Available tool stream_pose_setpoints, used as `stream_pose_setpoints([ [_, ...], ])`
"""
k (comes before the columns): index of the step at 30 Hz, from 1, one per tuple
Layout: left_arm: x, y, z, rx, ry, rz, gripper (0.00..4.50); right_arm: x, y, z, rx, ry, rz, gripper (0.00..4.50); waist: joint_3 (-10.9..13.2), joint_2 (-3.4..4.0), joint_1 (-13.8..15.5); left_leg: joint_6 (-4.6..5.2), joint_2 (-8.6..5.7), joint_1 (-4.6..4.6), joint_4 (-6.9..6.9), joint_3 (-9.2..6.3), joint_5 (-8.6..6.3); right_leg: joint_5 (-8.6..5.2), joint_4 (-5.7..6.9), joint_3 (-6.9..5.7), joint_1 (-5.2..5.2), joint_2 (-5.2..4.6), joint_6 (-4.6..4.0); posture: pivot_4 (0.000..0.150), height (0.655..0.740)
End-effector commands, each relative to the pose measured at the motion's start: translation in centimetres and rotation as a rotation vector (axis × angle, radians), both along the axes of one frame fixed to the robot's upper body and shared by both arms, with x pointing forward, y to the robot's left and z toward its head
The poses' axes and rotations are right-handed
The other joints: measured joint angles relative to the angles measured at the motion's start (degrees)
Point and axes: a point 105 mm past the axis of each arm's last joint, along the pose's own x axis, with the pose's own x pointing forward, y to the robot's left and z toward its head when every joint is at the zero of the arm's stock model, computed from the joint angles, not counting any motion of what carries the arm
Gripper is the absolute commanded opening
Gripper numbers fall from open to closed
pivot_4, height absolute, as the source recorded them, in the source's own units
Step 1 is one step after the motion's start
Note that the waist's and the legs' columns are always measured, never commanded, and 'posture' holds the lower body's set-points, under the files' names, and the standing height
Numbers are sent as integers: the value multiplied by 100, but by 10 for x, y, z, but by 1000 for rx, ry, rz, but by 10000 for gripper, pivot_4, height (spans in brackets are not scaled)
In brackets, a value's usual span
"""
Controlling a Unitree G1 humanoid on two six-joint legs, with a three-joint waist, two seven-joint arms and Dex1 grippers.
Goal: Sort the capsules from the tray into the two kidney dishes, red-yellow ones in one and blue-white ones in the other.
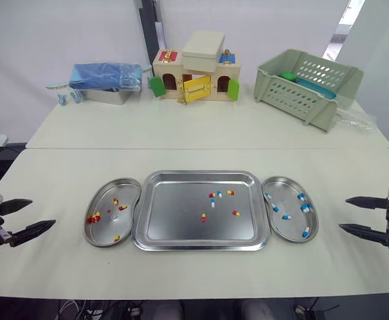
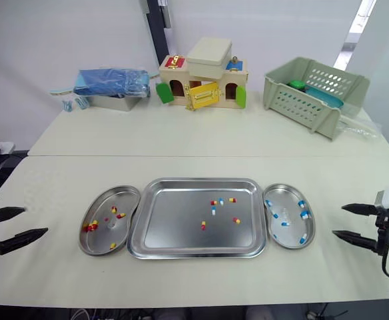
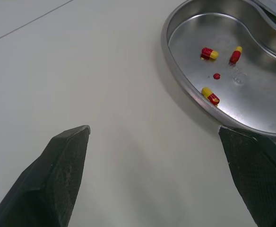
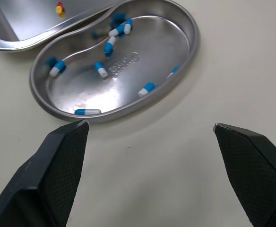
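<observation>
As white walls (image 1: 61,33) loom, cream table (image 1: 61,267) bears tray (image 1: 181,223).

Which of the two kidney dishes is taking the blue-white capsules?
The kidney dish on the robot's right of the tray, nearest the right gripper: it holds blue-white capsules, while the left dish holds red-yellow ones.

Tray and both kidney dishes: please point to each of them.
tray (image 1: 174,217), left eye view, bare floor.
left kidney dish (image 1: 108,227), left eye view, bare floor.
right kidney dish (image 1: 286,189), left eye view, bare floor.
</observation>
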Motion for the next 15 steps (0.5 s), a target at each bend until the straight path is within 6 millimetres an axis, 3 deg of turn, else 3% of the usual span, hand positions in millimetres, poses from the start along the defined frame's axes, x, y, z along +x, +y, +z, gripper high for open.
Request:
stream_pose_setpoints([
  [1, 11, -29, 11, 22, -10, -134, 45000, -16, 25, 10, 40, -46, 116, 44606, 0, 0, 15, 0, 0, -2, 1, -1, 0, 0, 0, -1, 0, 0, 0, 1500, 7400],
  [9, 25, -138, 5, -32, 37, -529, 45000, -56, 92, -2, 171, -62, 360, 44606, -3, -4, 60, -1, 0, -1, 10, -5, 0, 1, 1, -3, 9, 0, 2, 1500, 7400],
  [15, 26, -196, -6, -86, 59, -734, 45000, -66, 110, -9, 274, -140, 385, 44606, -3, -5, 57, -1, 0, -1, 14, -6, 1, 1, 2, -3, 9, 3, 2, 1500, 7400],
])
